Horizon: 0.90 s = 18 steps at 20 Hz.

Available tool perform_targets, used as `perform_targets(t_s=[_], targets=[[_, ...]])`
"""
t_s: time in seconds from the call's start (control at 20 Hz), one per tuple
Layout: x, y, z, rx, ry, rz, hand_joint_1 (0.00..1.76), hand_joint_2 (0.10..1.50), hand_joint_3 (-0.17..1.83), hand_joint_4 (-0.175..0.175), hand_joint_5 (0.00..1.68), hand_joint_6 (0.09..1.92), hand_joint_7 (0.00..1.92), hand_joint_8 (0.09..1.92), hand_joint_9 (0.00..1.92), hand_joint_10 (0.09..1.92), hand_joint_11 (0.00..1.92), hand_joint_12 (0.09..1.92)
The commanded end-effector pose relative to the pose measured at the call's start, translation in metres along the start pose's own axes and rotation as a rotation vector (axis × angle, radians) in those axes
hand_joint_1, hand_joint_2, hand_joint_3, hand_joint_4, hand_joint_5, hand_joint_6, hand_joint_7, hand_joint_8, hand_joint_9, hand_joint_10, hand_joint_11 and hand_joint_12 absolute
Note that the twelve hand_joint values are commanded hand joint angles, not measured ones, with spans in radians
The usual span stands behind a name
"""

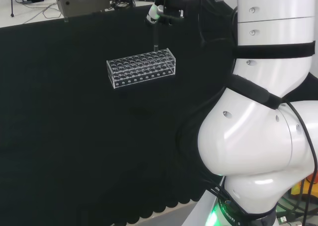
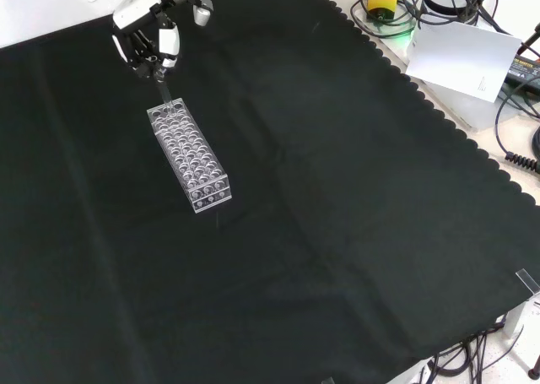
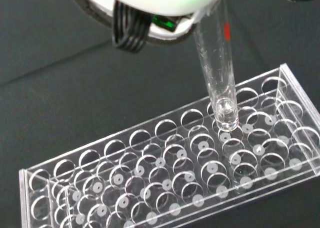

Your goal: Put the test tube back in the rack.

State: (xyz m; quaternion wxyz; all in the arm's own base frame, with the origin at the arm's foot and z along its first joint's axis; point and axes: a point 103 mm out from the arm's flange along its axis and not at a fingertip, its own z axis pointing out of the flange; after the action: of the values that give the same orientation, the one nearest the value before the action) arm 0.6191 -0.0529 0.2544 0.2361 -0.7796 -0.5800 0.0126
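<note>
hand pinches upright test tube just over rack.

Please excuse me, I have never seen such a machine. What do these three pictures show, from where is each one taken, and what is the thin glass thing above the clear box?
It is one white robot arm with a hand of fingers. One camera looks over the arm from behind, one looks down from the front, and one sits at the wrist. On the black cloth stands a clear rack full of holes. The hand holds a clear test tube upright, its bottom tip just above a hole near one end of the rack. The tube is not yet down in the rack.
</note>
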Motion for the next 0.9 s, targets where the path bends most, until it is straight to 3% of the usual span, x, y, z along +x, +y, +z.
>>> perform_targets(t_s=[0.05, 0.9], targets=[[-0.0026, -0.001, 0.0065, 0.015, 0.013, 0.0, 1.23, 0.65, 0.61, -0.175, 1.39, 0.42, 1.76, 0.35, 1.75, 0.17, 1.53, 0.69], [-0.0025, 0.0042, 0.0118, 0.026, 0.012, 0.001, 1.23, 0.65, 0.61, -0.175, 1.39, 0.42, 1.77, 0.35, 1.75, 0.16, 1.53, 0.69]])
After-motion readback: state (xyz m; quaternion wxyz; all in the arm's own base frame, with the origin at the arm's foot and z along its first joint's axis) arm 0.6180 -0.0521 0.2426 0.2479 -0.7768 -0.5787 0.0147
